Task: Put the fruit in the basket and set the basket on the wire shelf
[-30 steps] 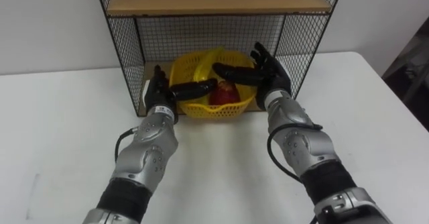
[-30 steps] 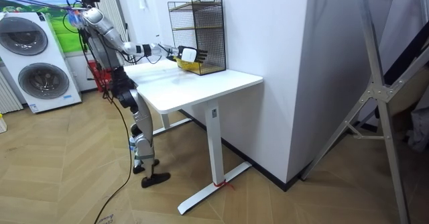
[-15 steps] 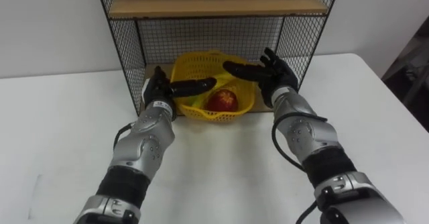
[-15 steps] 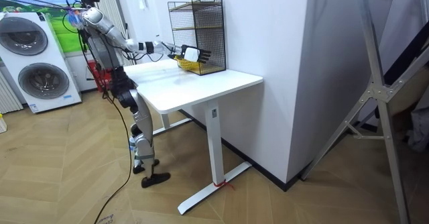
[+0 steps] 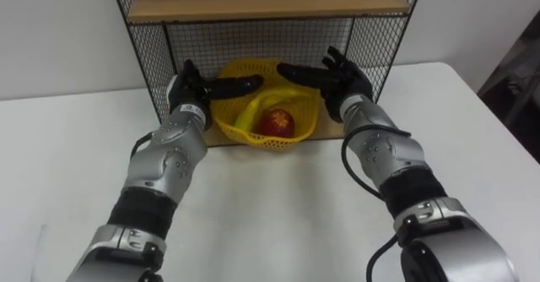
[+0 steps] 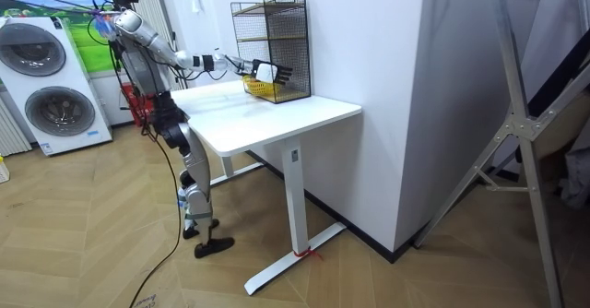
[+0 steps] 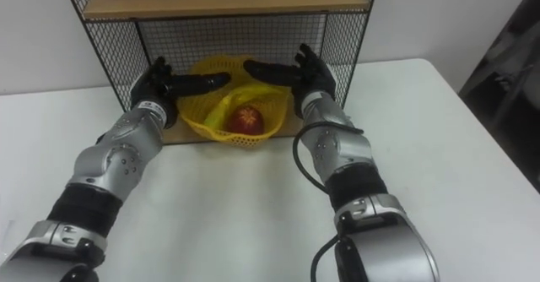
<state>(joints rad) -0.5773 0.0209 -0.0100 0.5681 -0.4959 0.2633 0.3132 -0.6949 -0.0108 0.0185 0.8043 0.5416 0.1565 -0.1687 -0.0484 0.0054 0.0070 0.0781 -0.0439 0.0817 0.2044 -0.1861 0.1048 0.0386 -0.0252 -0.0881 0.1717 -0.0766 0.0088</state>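
1. The basket (image 5: 258,138) is seen on the bottom board of the wire shelf (image 5: 253,37), close to the board's front edge. The banana (image 5: 251,113) and the apple (image 5: 275,122) are lying inside it.
2. The left hand (image 5: 187,92) is held at the basket's left rim and the right hand (image 5: 342,84) at its right rim. Both are open, with fingers stretched straight across above the fruit and nothing gripped.
3. First risk: the rim could be caught by a finger on the way out. The basket could then be dragged forward onto the worktop (image 5: 278,206).
4. Second risk: the side mesh is close to each wrist, so the shelf could be jolted by a careless pull and the fruit rolled.
5. Whether the basket overhangs the board cannot be told.
6. The count is taken: one basket, one banana, one apple, one wire shelf, one worktop, two hands.
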